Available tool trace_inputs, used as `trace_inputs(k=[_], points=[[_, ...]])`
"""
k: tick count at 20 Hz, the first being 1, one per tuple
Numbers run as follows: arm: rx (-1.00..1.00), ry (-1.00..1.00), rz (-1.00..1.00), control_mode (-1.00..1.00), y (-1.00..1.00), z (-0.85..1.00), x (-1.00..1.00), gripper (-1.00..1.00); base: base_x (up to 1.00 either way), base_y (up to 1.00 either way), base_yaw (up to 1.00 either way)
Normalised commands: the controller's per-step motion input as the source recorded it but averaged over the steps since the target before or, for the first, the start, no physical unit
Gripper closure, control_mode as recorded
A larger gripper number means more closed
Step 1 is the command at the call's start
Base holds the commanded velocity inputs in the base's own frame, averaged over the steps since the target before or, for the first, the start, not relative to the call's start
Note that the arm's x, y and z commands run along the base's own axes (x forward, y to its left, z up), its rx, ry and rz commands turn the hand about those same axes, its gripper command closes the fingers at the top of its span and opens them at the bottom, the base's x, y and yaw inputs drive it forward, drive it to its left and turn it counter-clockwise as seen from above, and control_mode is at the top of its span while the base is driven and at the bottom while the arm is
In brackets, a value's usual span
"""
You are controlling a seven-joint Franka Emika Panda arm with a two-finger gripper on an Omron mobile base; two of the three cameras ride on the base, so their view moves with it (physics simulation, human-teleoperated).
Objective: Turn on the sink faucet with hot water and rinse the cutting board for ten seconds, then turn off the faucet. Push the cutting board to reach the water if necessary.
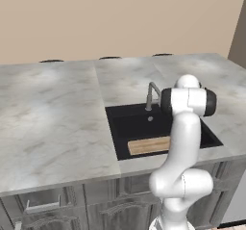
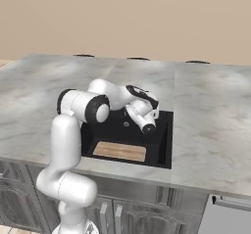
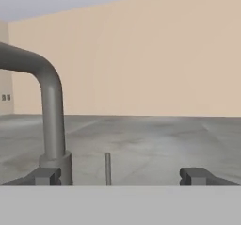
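Observation:
The black sink [image 1: 134, 125] is sunk into the grey marble counter. The tan cutting board [image 1: 148, 146] lies flat along its front wall, also seen from the right [image 2: 120, 151]. The grey faucet [image 1: 152, 95] stands at the basin's back edge, and no water runs from it. In the hand view, my gripper [image 3: 122, 177] is open, level with the faucet's base. The faucet's upright pipe [image 3: 52, 125] rises just inside my left fingertip [image 3: 47, 176]. A thin grey rod [image 3: 108, 168] stands between the fingers, apart from both.
My hand [image 2: 147, 103] hovers over the basin's back edge, and the arm's elbow [image 1: 190, 101] hides the sink's right part. Bare marble counter [image 1: 53, 123] spreads to both sides. A beige wall [image 3: 155, 54] stands behind, and cabinet fronts [image 2: 230, 218] lie below.

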Motion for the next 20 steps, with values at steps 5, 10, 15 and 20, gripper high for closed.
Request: trace_inputs(k=[5,10,15,20], points=[[0.0,0.0,0.0,-1.0,0.04,0.0,0.12,-1.0,0.0,0.0,0.0],[0.0,0.01,0.0,-1.0,0.0,-0.02,0.13,-1.0,0.0,0.0,0.0],[0.0,0.03,0.0,-1.0,0.0,-0.21,0.12,-1.0,0.0,0.0,0.0],[0.0,0.01,0.0,-1.0,0.0,-0.18,0.13,-1.0,0.0,0.0,0.0]])
